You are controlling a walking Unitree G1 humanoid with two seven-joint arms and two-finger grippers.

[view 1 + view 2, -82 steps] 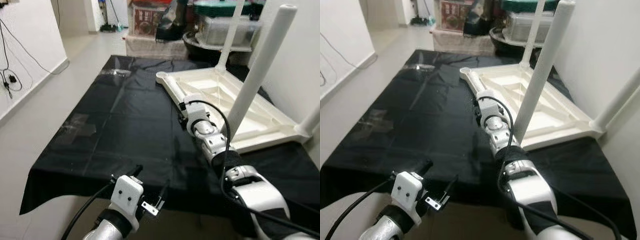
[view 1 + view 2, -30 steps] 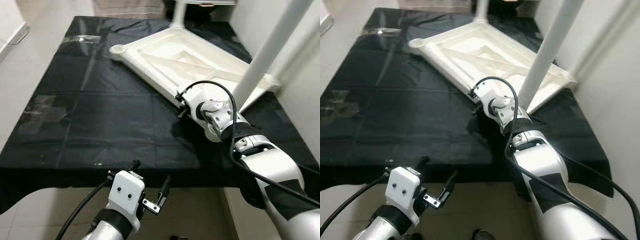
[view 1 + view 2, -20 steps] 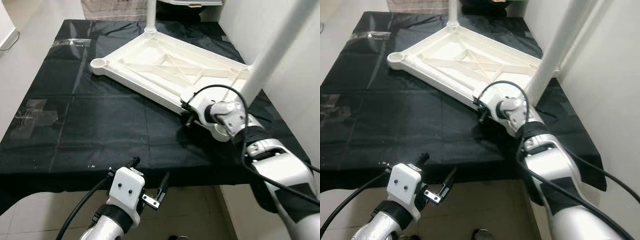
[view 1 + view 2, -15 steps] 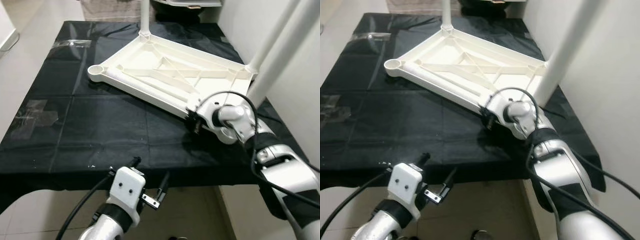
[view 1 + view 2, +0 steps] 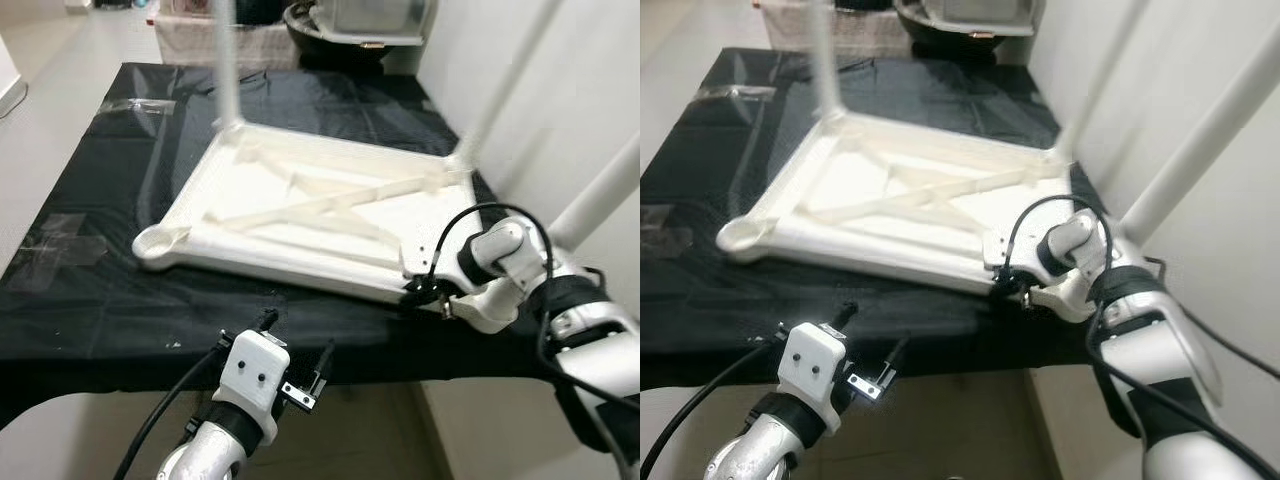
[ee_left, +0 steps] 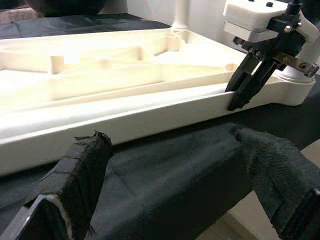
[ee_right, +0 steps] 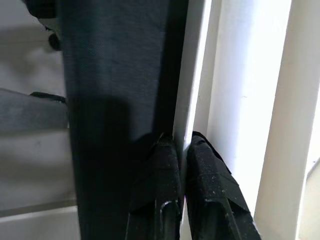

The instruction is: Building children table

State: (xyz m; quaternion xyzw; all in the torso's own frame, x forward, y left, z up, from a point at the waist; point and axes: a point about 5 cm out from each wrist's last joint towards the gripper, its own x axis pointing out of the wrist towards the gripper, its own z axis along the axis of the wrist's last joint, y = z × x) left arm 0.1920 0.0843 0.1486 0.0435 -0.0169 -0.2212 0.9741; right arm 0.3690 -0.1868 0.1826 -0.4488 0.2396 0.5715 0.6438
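Since the earlier frames we have swung the upturned white table (image 5: pixel 310 215) round on the black cloth (image 5: pixel 90 280): its long side rail now runs along the near edge, with our right gripper (image 5: pixel 418 292) pinched on that rail, drawn nearer us.

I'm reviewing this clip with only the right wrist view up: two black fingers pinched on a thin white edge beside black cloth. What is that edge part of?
Observer: It is the near rim of the upside-down white table top, lying on the black cloth; the right gripper grips it close to the near right corner.
Operator: Are any legs fitted?
Observer: Three legs stand up from the corners; the near left corner socket has none.
Operator: Where is the other arm?
Observer: The left gripper hangs open off the cloth's near edge, a little above its level, holding nothing.
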